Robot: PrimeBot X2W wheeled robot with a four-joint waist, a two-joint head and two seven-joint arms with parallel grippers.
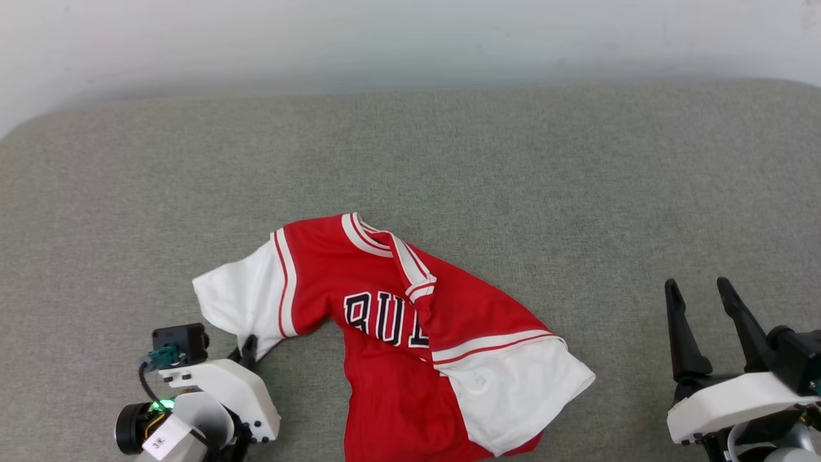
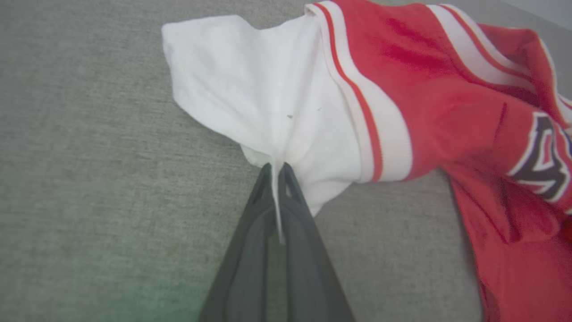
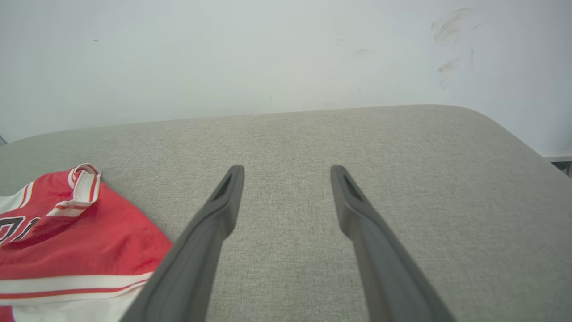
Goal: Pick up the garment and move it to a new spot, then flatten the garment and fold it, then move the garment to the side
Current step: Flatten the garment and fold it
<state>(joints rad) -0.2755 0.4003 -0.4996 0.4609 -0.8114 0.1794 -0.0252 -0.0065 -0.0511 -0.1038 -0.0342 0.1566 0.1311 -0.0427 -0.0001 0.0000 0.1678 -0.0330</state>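
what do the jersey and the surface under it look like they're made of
The jersey looks like thin knit fabric, probably synthetic, matte; it drapes and puckers into soft creases where the left gripper pinches its sleeve. The surface looks like grey-green woven upholstery cloth, matte, with a fine grainy weave showing; likely padded, given its rounded corners.

We see a wide worktop [image 1: 513, 160] covered in grey-green woven fabric, its weave fine and even and its far corners rounded. Behind it, meeting its far edge, stands a plain pale wall [image 1: 410, 38], off-white with a faint bluish cast. A soft shadow lies along the line where the two meet. In the right wrist view we find a few grey smudges [image 3: 449, 44] high on the wall, and a narrow white ledge [image 3: 556, 155] just past the worktop's rounded corner. The light is diffuse and even, and the shadows are soft-edged.
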